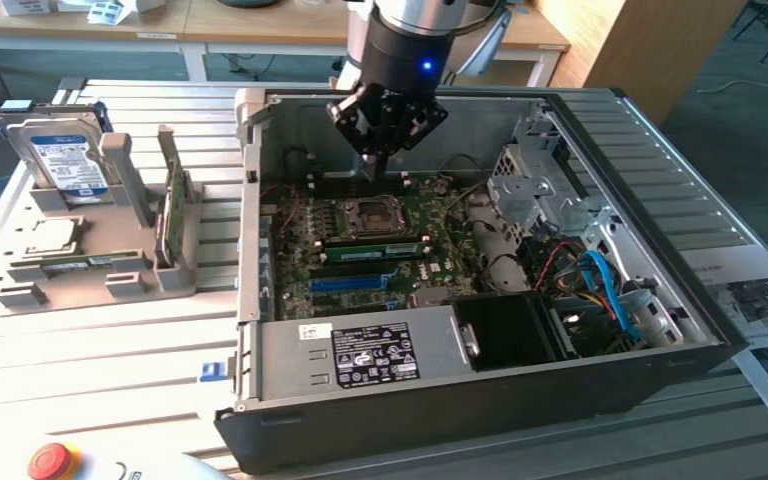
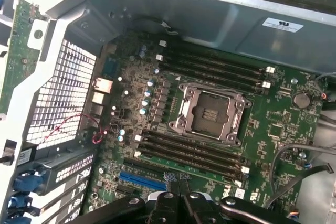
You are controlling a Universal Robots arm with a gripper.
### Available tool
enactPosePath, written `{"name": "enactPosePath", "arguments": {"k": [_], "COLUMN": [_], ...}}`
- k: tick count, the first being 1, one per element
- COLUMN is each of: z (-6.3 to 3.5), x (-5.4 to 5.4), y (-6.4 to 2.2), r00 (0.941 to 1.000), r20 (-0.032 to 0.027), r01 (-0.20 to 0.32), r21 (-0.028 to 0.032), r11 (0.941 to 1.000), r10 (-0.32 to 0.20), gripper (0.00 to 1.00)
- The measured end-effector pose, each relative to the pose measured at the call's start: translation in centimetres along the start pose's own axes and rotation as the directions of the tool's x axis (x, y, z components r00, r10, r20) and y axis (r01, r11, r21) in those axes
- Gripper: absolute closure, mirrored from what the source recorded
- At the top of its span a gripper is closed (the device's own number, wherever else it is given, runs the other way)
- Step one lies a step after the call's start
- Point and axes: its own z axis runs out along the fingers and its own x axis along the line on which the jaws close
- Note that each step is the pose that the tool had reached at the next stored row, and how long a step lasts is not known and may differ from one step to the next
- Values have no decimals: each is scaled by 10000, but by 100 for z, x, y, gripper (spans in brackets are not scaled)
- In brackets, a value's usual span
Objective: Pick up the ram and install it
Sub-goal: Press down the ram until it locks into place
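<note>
Gripper (image 1: 387, 150) lowered into the open computer case (image 1: 704, 300), fingers drawn fully together and pointing straight down from a vertical wrist; in the wrist view the closed fingertips (image 2: 178, 195) meet over the motherboard (image 2: 273, 129) near the blue expansion slot (image 2: 142, 181). Nothing can be made out between them.

Directly beneath and just beside the gripper: the empty CPU socket (image 2: 210, 115), flanked on two sides by banks of dark memory slots (image 2: 194, 153) with white latches, one of them already holding a green module.

Farther from the gripper, near the front of the case: the power supply (image 1: 371, 355) with its label facing up.

Well apart from the gripper, outside the case towards the exterior view's left: a grey parts holder (image 1: 104, 280). The ram (image 1: 97, 262) appears to lie flat in a low recess there, a thin green stick with a pale label; judged not yet picked up. Behind it in the same holder, a green expansion card (image 1: 171, 215) and a hard drive (image 1: 67, 160) stand on edge in slots, presumably kept upright for an easy top-down grasp.
</note>
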Motion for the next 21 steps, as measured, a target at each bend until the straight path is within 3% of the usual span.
{"name": "enactPosePath", "arguments": {"k": [4,6,16,21], "z": [1,2,2,2], "x": [15,16,17,18], "y": [7,8,9,9], "r00": [9998,9996,9996,9981], "r20": [221,289,290,307], "r01": [-18,-22,-19,-547], "r21": [204,258,249,197], "r11": [9998,9997,9997,9983], "r10": [13,15,12,541], "gripper": [90,90,90,90]}}
